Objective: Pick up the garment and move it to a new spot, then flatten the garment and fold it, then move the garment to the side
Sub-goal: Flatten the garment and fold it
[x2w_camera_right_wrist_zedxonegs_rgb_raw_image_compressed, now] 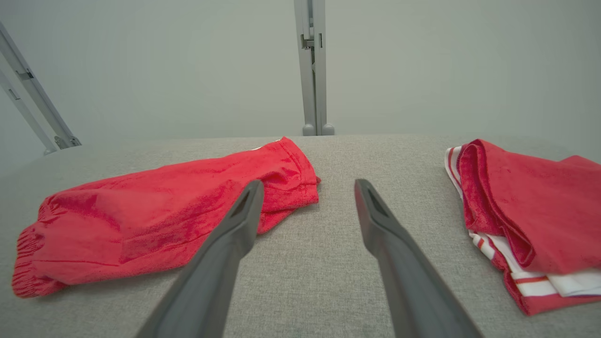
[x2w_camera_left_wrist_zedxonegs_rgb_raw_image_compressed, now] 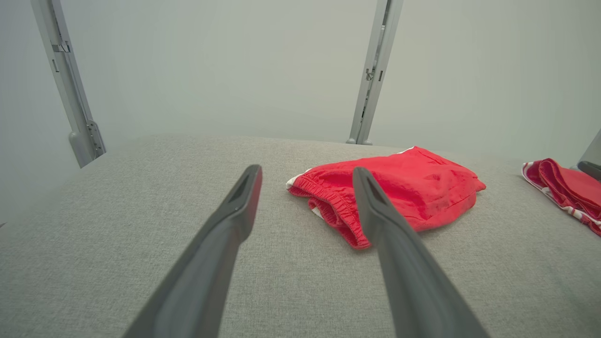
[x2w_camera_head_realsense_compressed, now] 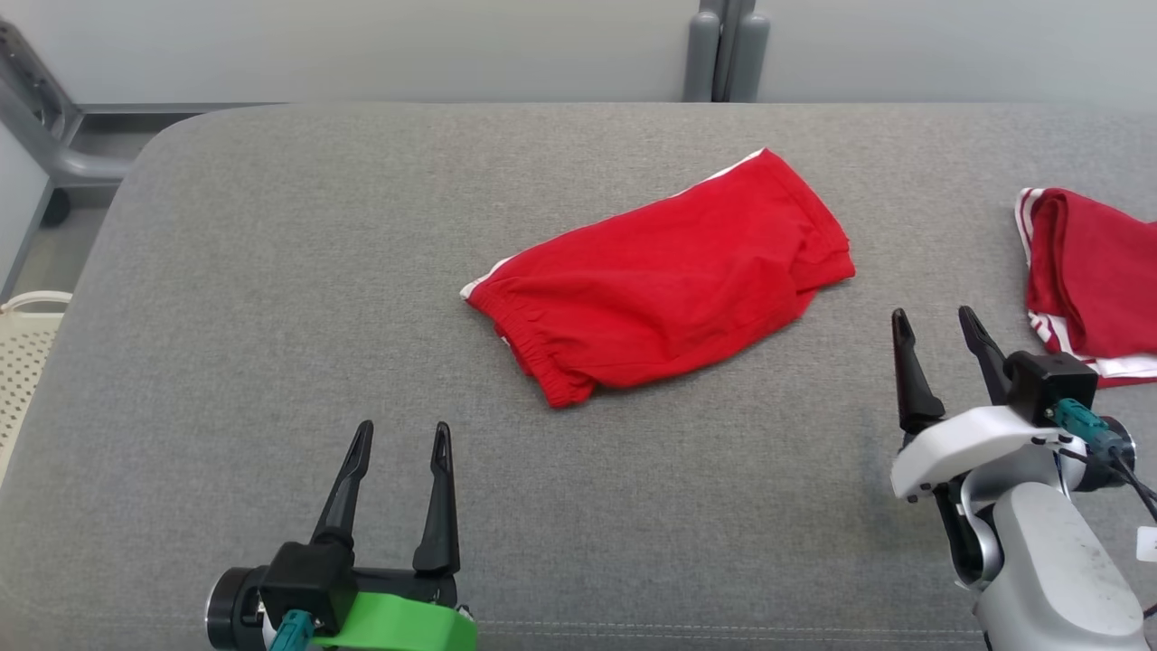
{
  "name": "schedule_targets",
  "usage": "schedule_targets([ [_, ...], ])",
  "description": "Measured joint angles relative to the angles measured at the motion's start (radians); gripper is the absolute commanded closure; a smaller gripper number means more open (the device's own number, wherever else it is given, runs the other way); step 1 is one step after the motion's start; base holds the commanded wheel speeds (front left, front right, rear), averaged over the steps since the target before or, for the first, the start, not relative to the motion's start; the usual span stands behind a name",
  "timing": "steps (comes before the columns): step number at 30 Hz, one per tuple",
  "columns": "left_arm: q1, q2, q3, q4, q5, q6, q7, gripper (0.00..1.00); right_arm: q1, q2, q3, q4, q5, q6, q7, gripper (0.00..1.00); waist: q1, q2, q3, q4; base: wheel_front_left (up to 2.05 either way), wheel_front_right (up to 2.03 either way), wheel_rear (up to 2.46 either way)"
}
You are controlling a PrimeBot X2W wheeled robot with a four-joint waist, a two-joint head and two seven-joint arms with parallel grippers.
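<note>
A red garment (x2w_camera_head_realsense_compressed: 664,280), a pair of shorts with an elastic waistband and white trim, lies folded in the middle of the grey padded table (x2w_camera_head_realsense_compressed: 271,344). The left wrist view has the garment (x2w_camera_left_wrist_zedxonegs_rgb_raw_image_compressed: 422,188) ahead and to the right; the right wrist view has the garment (x2w_camera_right_wrist_zedxonegs_rgb_raw_image_compressed: 155,216) ahead and to the left. My left gripper (x2w_camera_head_realsense_compressed: 402,438) hovers open near the front edge, short of the garment and to its left. My right gripper (x2w_camera_head_realsense_compressed: 935,325) stands open just right of the garment's right end. Both grippers (x2w_camera_left_wrist_zedxonegs_rgb_raw_image_compressed: 307,176) (x2w_camera_right_wrist_zedxonegs_rgb_raw_image_compressed: 307,188) hold nothing.
A second red cloth with white stripes (x2w_camera_head_realsense_compressed: 1089,280) lies folded at the table's right edge, close to my right gripper. A pale perforated basket (x2w_camera_head_realsense_compressed: 23,348) stands off the table's left side. Grey frame posts (x2w_camera_head_realsense_compressed: 728,50) rise behind the far edge.
</note>
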Motion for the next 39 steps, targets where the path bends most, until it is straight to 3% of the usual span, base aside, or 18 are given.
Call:
schedule_targets([
  [9,-0.002,-0.003,-0.021,-0.006,0.018,-0.006,0.0,0.0,-0.101,-0.035,-0.05,0.196,0.038,0.0,0.0,0.0,0.0,0.0,0.024,0.044,0.0,0.0,0.0],
  [22,-0.077,-0.004,-0.092,0.007,0.018,-0.027,0.0,0.0,-0.454,-0.112,-0.086,0.605,0.144,0.0,0.091,0.0,0.0001,0.0,0.117,0.14,0.0,0.0,0.0],
  [35,-0.15,-0.004,-0.145,0.021,0.004,-0.027,0.0,0.0,-0.596,-0.154,-0.051,0.751,0.157,0.0,0.104,0.0,0.0001,0.0,0.224,0.217,0.0,0.0,0.0],
  [36,-0.156,-0.004,-0.148,0.021,0.003,-0.027,0.0,0.0,-0.601,-0.161,-0.053,0.756,0.156,0.0,0.102,0.01,0.0001,0.0,0.229,0.223,0.0,0.0,0.0],
  [37,-0.16,-0.005,-0.152,0.022,0.002,-0.027,0.0,0.0,-0.606,-0.168,-0.055,0.764,0.155,0.0,0.101,0.13,0.0001,0.0,0.233,0.229,0.0,0.0,0.0],
  [39,-0.169,-0.005,-0.161,0.025,0.001,-0.024,0.0,0.0,-0.614,-0.182,-0.066,0.779,0.135,0.0,0.098,0.18,0.0001,0.0,0.243,0.243,0.0,0.0,0.0],
])
